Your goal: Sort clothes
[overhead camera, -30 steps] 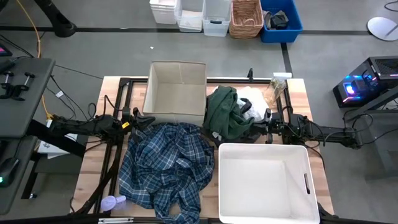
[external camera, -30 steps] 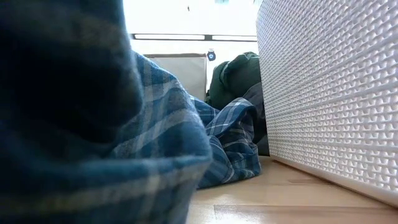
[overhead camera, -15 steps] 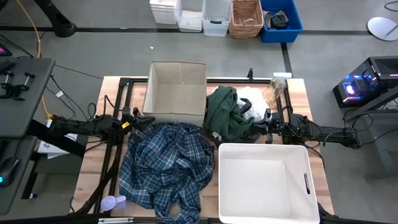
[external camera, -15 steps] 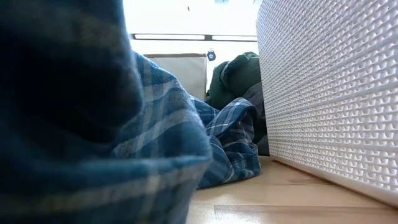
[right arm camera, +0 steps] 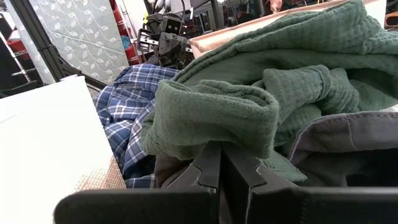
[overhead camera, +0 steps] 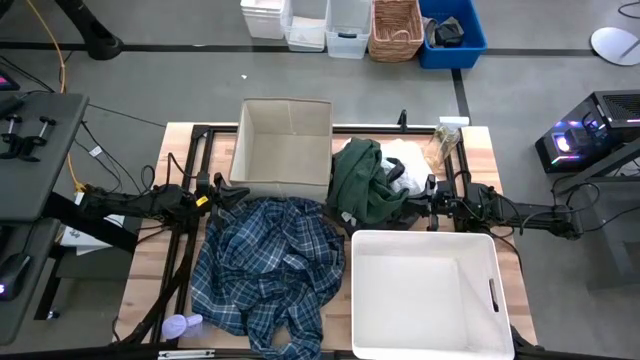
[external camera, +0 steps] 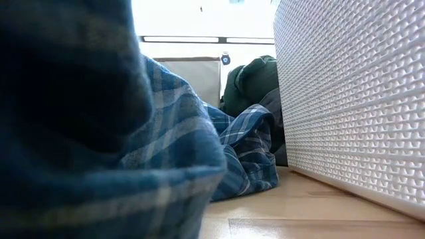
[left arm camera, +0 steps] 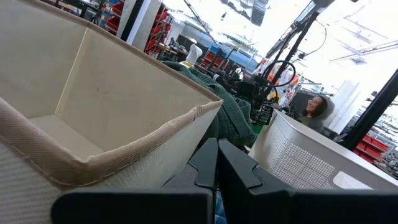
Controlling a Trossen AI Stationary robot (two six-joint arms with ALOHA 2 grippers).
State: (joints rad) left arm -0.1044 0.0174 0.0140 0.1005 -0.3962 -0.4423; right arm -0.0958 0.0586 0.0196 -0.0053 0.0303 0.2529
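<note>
Plaid shirt (overhead camera: 262,265) lay crumpled on tabletop (overhead camera: 148,265) centre-left; green garment (overhead camera: 365,180) heaped beside beige bin (overhead camera: 285,148). Both looked soft, light, limp; a raised fold seemed best hold. Left hand (left arm camera: 216,163) and right hand (right arm camera: 221,163) were closed, empty

A grey floor (overhead camera: 150,80) is seen around the wooden table (overhead camera: 140,265); storage bins, a wicker basket (overhead camera: 396,28) among them, are lined along the frame's top.
</note>
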